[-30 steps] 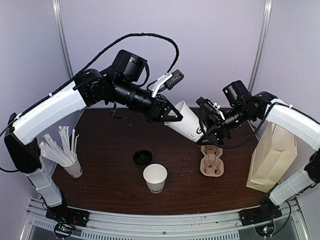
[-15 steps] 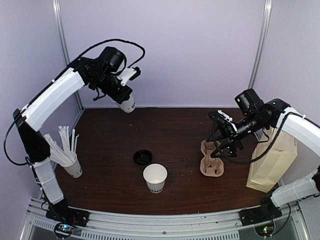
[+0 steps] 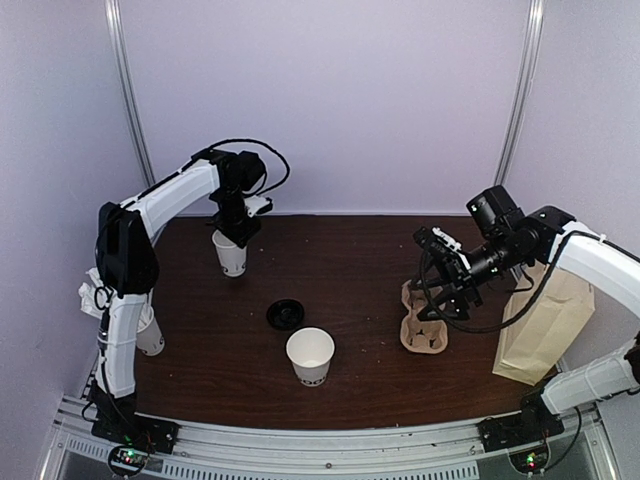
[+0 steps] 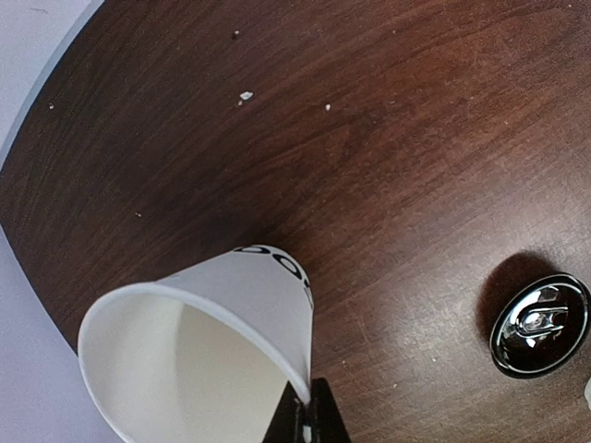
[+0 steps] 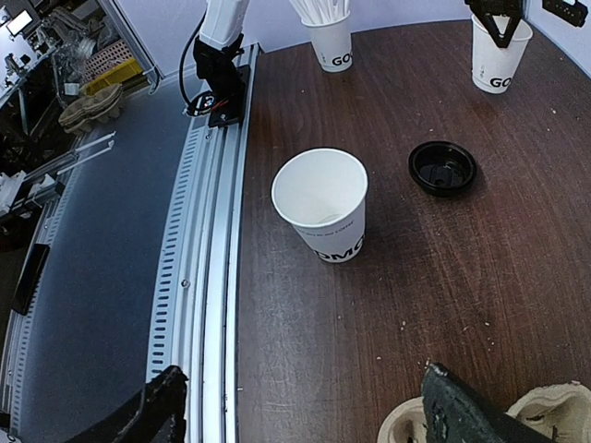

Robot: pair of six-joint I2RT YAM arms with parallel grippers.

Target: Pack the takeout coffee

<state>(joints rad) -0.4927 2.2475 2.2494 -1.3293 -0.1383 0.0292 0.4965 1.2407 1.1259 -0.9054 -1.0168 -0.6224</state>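
White paper cups, one held and one standing free, with the black lid (image 3: 285, 314) off.
The left gripper (image 3: 238, 232) was pinched shut on the held cup (image 3: 230, 255) by its rim, behind and left of the lid, probably to park it clear. The standing cup (image 3: 310, 356) sat just in front of the lid. The right gripper (image 3: 437, 290) hung wide open and empty over the carrier (image 3: 415, 335), right of the lid.

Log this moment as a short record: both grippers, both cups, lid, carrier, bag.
left gripper: shut on rim of white printed paper cup, upright, back left
right gripper: open, empty, above brown moulded-pulp carrier
second white paper cup: front centre, empty, unlidded
round black plastic lid: on table, touching neither cup
tan paper bag: standing, far right
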